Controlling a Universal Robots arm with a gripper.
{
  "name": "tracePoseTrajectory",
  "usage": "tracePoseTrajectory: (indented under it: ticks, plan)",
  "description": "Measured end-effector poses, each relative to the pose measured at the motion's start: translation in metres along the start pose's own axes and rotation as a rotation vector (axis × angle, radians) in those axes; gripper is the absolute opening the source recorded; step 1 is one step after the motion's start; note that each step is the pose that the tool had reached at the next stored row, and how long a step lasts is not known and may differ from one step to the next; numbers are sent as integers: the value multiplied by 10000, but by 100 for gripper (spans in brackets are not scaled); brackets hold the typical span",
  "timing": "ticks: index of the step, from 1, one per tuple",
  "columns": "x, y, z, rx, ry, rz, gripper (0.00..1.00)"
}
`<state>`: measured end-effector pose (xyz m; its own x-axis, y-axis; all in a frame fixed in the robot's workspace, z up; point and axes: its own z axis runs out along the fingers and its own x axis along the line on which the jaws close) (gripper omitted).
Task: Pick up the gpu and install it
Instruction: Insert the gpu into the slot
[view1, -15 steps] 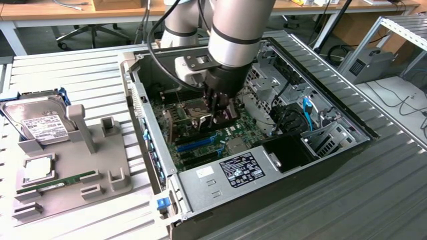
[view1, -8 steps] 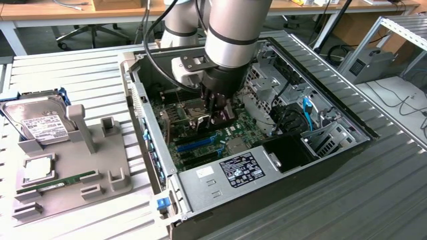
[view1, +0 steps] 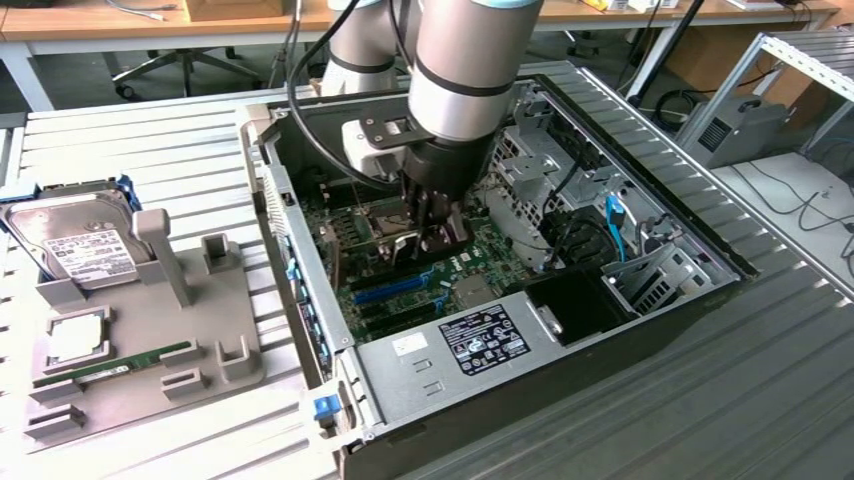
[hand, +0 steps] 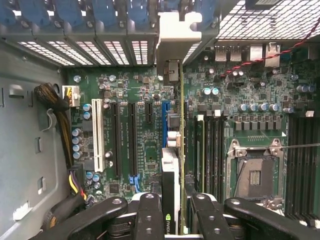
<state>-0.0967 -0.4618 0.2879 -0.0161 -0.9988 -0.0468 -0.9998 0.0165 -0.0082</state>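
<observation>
Wrist view | end effector (hand: 176, 216) grips gpu (hand: 170, 177) | inside case (hand: 30, 125), above motherboard (hand: 150, 145)

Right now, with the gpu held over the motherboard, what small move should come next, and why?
Probably a slight sideways nudge toward the blue slot before pressing down. The jaws grip the gpu upright, its bracket at the rear openings, yet the slot seems to lie beside the card, not under it.

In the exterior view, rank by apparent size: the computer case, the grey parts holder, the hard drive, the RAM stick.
1. computer case
2. grey parts holder
3. hard drive
4. RAM stick, roughly as long as the hard drive but far narrower
</observation>
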Motion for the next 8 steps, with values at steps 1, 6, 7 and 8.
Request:
tracePoseTrajectory:
  ticks: [1, 6, 7, 8]
  plan:
    - [0, 1, 8, 4, -1, 0, 27]
    - [2, 8, 43, 24, -8, -1, 27]
    - [2, 9, 50, 28, -8, -1, 27]
    - [3, 11, 55, 31, -9, -1, 27]
